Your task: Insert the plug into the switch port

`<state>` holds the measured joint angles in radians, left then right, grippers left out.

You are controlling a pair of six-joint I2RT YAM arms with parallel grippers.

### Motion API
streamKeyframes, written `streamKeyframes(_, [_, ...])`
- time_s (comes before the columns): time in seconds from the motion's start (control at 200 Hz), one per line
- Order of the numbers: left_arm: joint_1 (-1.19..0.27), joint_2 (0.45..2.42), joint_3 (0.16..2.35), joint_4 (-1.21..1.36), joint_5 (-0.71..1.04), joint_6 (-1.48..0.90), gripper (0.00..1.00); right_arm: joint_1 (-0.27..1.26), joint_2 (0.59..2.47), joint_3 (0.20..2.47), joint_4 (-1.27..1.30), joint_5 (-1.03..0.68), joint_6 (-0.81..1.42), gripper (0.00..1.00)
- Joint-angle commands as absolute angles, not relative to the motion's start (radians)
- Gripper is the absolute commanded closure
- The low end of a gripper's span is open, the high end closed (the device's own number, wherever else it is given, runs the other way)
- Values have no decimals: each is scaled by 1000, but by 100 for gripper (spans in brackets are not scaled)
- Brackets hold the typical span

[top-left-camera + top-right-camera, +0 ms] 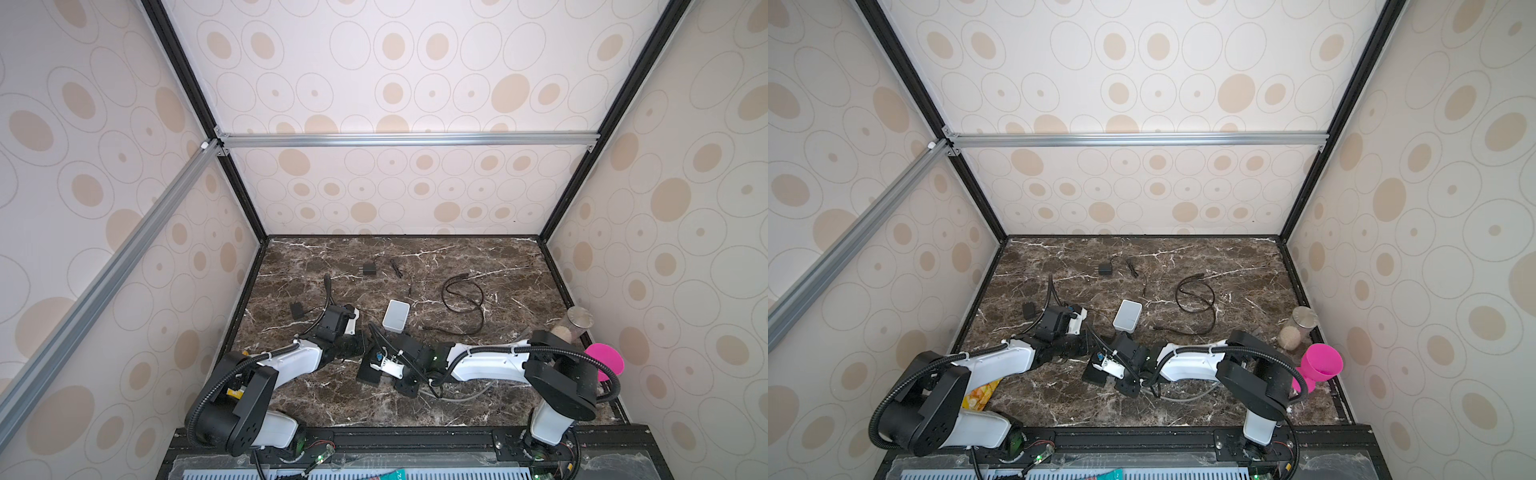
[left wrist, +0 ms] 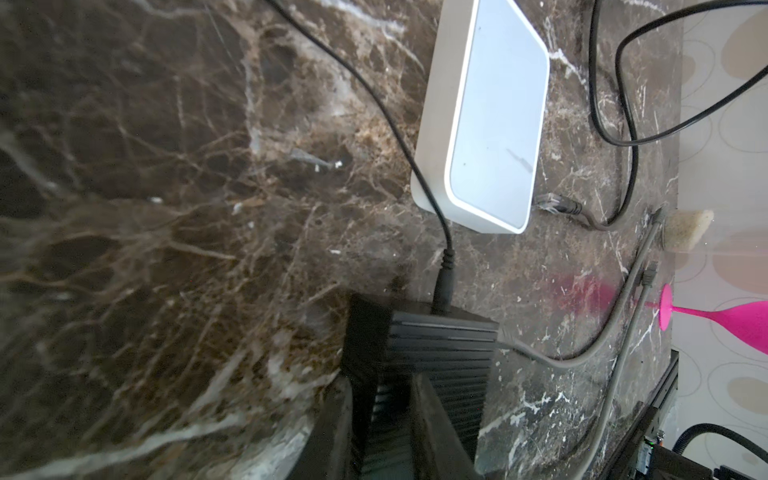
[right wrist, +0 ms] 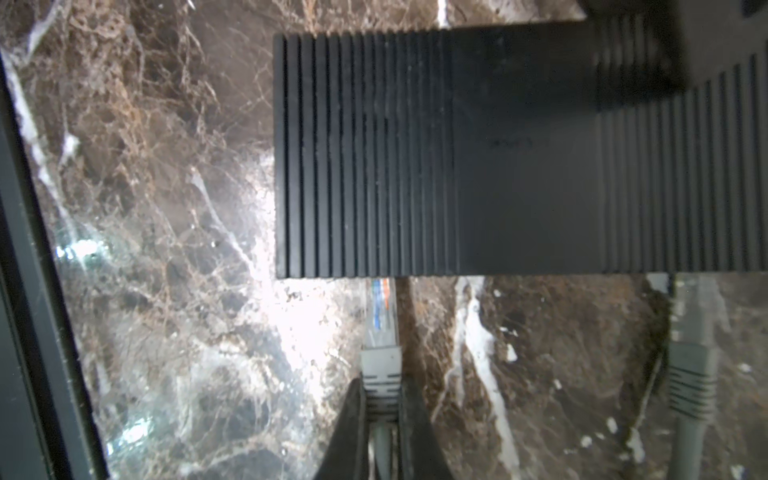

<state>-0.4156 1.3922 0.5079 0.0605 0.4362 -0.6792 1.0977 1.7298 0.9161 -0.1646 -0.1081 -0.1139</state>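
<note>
The black switch (image 1: 368,376) lies on the marble surface (image 1: 457,257), low in the middle of both top views. The left jaws are clamped on one end of it. The right jaws are clamped on the grey plug (image 3: 380,370). Its clear tip meets the switch's side, near another grey cable (image 3: 690,374).

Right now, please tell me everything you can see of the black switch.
The black switch is a flat rectangular box, seemingly plastic, its top ribbed with fine grooves around a smooth band. It rests on the marble table. The left gripper clamps one end. A black power cord and a grey cable enter its sides. The clear plug, held by the right gripper, reaches its edge.
</note>
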Motion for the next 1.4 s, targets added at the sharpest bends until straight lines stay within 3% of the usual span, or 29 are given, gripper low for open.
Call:
streamKeyframes(0.0, [-411,1349,488,11,436,-667,75,1096,1738,939,-125,-89,-103,100])
streamKeyframes(0.35, [-413,1233,429,-55,463,-679,71,1097,1739,954,-126,-100,-96,100])
streamKeyframes(1.165, [-480,1177,354,-81,465,-772,72,1096,1713,951,-69,-86,-47,100])
streamKeyframes(1.396, [-482,1129,327,-88,450,-811,72,1097,1718,1017,-160,-54,-18,100])
